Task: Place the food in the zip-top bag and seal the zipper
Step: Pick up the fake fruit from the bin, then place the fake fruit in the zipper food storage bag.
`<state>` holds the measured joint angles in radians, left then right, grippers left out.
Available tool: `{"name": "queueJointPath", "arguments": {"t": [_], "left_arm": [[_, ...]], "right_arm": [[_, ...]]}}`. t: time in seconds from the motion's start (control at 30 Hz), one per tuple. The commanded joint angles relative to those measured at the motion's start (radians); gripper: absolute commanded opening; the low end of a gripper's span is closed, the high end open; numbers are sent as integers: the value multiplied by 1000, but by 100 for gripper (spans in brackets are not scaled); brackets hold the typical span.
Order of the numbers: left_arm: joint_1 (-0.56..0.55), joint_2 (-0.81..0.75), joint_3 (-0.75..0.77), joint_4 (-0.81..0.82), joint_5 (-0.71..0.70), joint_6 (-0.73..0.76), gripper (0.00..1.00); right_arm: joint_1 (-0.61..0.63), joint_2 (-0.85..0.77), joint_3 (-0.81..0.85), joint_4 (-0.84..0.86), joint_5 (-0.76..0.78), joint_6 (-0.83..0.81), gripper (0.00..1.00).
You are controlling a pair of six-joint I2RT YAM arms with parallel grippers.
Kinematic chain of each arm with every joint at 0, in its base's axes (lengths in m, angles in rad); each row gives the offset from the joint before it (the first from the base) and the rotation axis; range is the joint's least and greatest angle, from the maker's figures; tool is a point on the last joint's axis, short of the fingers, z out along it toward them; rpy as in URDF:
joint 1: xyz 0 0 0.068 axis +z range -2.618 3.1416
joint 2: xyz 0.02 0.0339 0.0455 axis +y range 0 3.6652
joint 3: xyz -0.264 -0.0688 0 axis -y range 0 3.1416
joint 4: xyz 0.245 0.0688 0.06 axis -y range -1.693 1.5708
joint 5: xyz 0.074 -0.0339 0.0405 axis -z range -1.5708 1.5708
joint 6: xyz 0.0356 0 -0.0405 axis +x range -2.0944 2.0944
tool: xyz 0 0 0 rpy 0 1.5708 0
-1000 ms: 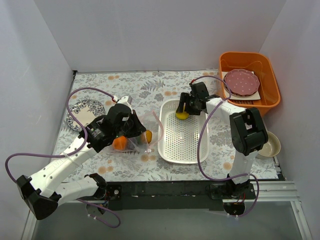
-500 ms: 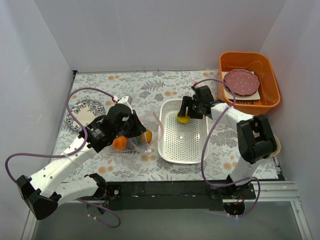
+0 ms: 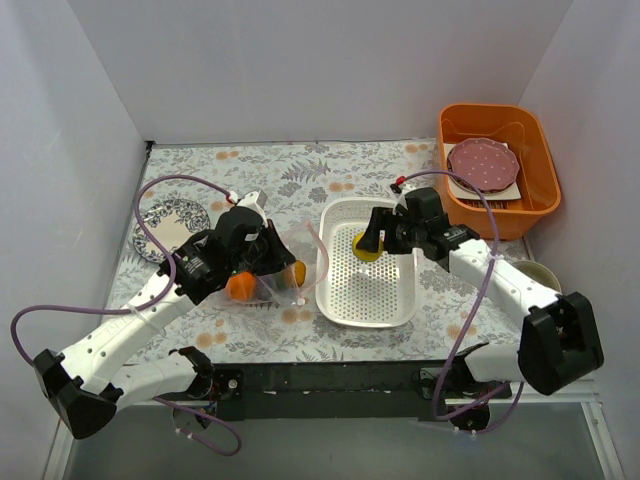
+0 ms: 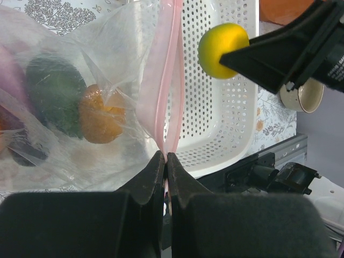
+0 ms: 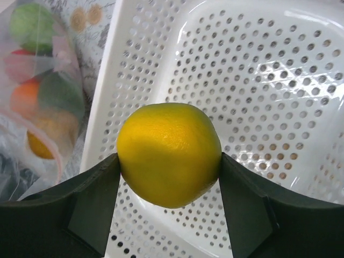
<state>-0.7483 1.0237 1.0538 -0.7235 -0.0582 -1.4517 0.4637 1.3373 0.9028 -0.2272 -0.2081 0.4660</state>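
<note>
My right gripper [image 5: 169,161] is shut on the yellow lemon [image 5: 169,150], held just above the white basket [image 3: 325,275]. The lemon [image 3: 367,247] hangs over the basket, about midway between its left and right sides. To its left lies the clear zip-top bag [image 3: 283,268] with an orange ball [image 4: 102,114], a dark-green avocado [image 4: 54,94], a light-green ball [image 5: 29,24] and other food inside. My left gripper [image 4: 165,158] is shut on the pink zipper [image 4: 169,80] at the bag's mouth, holding that edge up beside the basket.
An orange bin [image 3: 500,200] with a pink dotted plate [image 3: 483,163] stands at the back right. A cream bowl [image 3: 545,290] sits near the right edge. A patterned plate [image 3: 165,225] lies at the left, behind my left arm.
My right arm has swung out and brought the lemon nearer and higher over the basket. The left gripper and the bag have stayed put.
</note>
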Motion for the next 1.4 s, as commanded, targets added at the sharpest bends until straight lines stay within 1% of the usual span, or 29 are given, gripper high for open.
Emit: {"name": "queueJointPath", "arguments": {"t": [0.0,0.2,0.3,0.47,0.57,0.73,0.87,1.03,1.1,1.17,1.2,1.27,1.3,1.37], "left_arm": [[0,10,-3,32,26,10,0],[0,35,-8,49,49,7,0],[0,39,-11,50,51,7,0],[0,44,-12,58,57,5,0],[0,58,-6,59,89,8,0],[-2,73,2,62,107,24,0],[0,56,5,70,115,27,0],[0,41,-15,99,132,27,0],[-2,36,-17,101,139,24,0],[0,36,-9,92,139,24,0],[1,35,-9,90,141,24,0],[0,29,-6,90,139,25,0],[0,26,-5,88,138,24,0],[0,19,3,82,132,25,0]], "right_arm": [[61,-107,-19,-20,-28,36,43],[186,-196,-28,-1,1,98,44],[219,-210,-13,5,4,118,44],[268,-211,-1,69,9,161,45],[294,-198,-1,121,10,180,46],[326,-119,42,137,6,180,47],[343,-64,83,134,13,174,47],[352,-9,110,196,36,178,48],[355,20,139,195,50,175,52],[358,36,146,218,52,175,52],[359,43,151,245,53,177,57],[360,66,172,244,53,172,66],[360,71,176,244,53,172,73],[362,79,176,255,52,172,81]]}}
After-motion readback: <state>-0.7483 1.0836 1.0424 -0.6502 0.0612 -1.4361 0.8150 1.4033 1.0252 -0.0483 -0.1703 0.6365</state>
